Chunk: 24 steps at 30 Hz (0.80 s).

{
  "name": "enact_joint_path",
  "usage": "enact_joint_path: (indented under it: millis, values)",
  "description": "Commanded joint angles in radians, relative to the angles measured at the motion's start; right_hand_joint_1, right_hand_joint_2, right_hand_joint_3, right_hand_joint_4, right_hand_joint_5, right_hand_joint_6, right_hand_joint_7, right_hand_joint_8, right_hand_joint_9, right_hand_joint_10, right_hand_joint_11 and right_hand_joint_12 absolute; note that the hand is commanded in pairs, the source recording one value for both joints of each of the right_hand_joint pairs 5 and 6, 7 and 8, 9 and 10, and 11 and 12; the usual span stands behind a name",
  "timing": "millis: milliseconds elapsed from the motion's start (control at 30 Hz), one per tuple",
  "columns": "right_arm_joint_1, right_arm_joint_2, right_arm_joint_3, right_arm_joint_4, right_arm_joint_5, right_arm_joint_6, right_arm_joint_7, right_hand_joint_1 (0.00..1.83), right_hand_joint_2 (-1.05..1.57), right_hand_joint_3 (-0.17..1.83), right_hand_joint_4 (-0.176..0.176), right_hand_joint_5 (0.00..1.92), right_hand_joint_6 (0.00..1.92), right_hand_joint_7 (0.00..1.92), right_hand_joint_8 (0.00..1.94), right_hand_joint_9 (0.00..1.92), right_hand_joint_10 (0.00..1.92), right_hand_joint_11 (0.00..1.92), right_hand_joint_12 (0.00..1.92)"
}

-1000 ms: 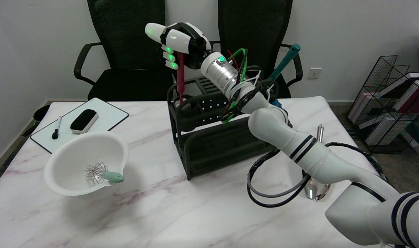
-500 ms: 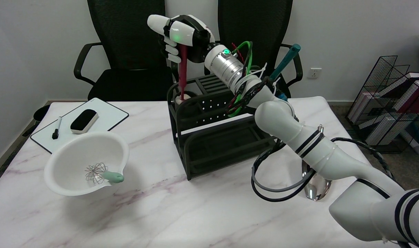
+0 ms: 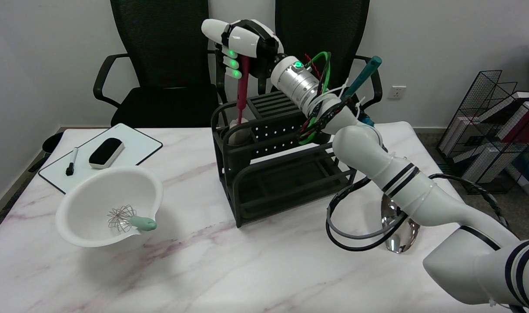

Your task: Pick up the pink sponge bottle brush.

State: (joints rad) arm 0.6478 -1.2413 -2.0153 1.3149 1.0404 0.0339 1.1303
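Observation:
My right hand (image 3: 240,43) is raised above the left end of the black rack (image 3: 273,174) and grips the top of the bottle brush's dark pink handle (image 3: 242,93). The handle hangs almost straight down from the fingers. Its pale sponge head (image 3: 238,134) shows at the mouth of the rack's round holder, half out of it. The brush's upper end is hidden inside the hand.
A teal-handled tool (image 3: 360,80) leans out of the rack's right end behind my arm. A white bowl (image 3: 95,191) with a small whisk (image 3: 129,219) sits at the left. A whiteboard (image 3: 101,154) with eraser and marker lies behind it. A metal ladle (image 3: 397,234) lies at the right under the arm's cables.
My right hand has risen and shifted right with the brush. The sponge head is still at the holder's mouth.

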Motion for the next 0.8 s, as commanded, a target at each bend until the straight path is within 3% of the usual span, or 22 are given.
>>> enact_joint_path:
  millis: [33, 367, 733, 767, 800]
  values:
    - [-0.023, 0.053, 0.081, 0.112, 0.0, -0.002, -0.01, 0.97, 1.57, 0.47, 0.0, 1.92, 1.92, 1.92, 1.92, 1.92, 1.92, 1.92, 1.92]
    - [-0.071, 0.11, 0.108, 0.312, 0.095, 0.147, -0.003, 0.97, 1.57, 0.51, 0.0, 1.92, 1.92, 1.92, 1.92, 1.92, 1.92, 1.92, 1.92]
    - [-0.235, 0.148, 0.143, 0.509, 0.238, 0.15, -0.009, 0.98, 1.57, 0.61, 0.0, 1.92, 1.92, 1.92, 1.92, 1.92, 1.92, 1.92, 1.92]
    - [-0.238, 0.147, 0.058, 0.682, 0.284, 0.155, 0.072, 0.98, 1.57, 0.62, 0.0, 1.92, 1.92, 1.92, 1.92, 1.92, 1.92, 1.92, 1.92]
    - [-0.274, 0.153, 0.115, 0.608, 0.272, 0.154, 0.029, 0.98, 1.57, 0.63, 0.0, 1.92, 1.92, 1.92, 1.92, 1.92, 1.92, 1.92, 1.92]
